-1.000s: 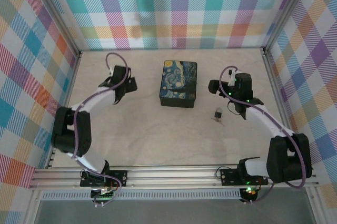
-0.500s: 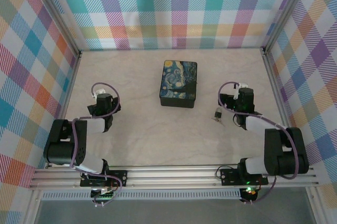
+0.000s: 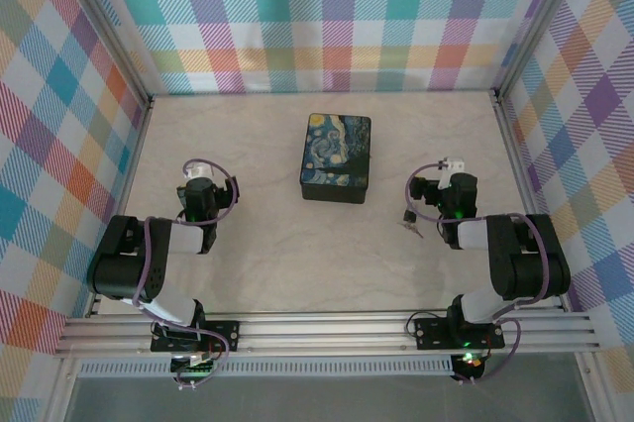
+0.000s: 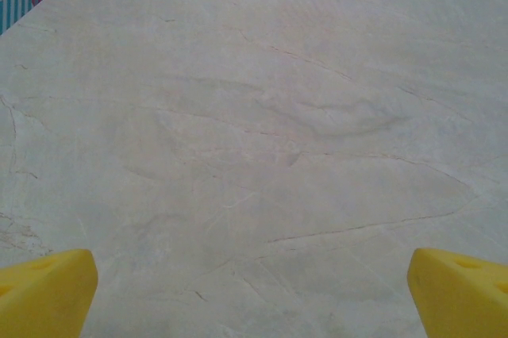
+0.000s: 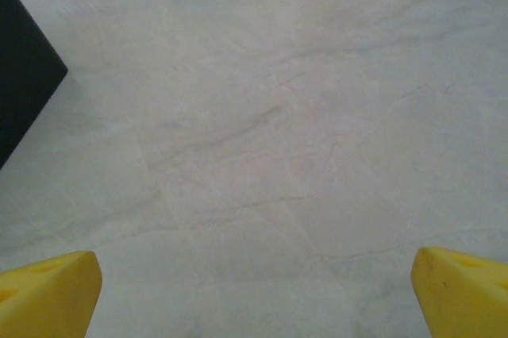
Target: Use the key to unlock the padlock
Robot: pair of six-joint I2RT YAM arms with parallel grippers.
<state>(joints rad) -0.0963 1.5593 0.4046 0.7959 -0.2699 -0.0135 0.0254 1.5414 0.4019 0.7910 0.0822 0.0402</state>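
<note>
1. We see the left gripper (image 4: 254,294) wide open and empty over the bare table (image 4: 254,116).
2. The right gripper (image 5: 254,294) is open and empty, with the black box (image 5: 20,76) at its 10 o'clock.
3. The key (image 3: 411,229) lies at the box's 5 o'clock, by the padlock (image 3: 407,213).

left gripper (image 4: 254,294): drawn back toward 7 o'clock, away from the black box (image 3: 336,157), nearer its own base.
left arm (image 3: 149,254): folded tighter.
right gripper (image 5: 254,294): pulled back toward 4-5 o'clock.
right arm (image 3: 505,249): folded up, elbow shifted toward 11 o'clock.
</note>
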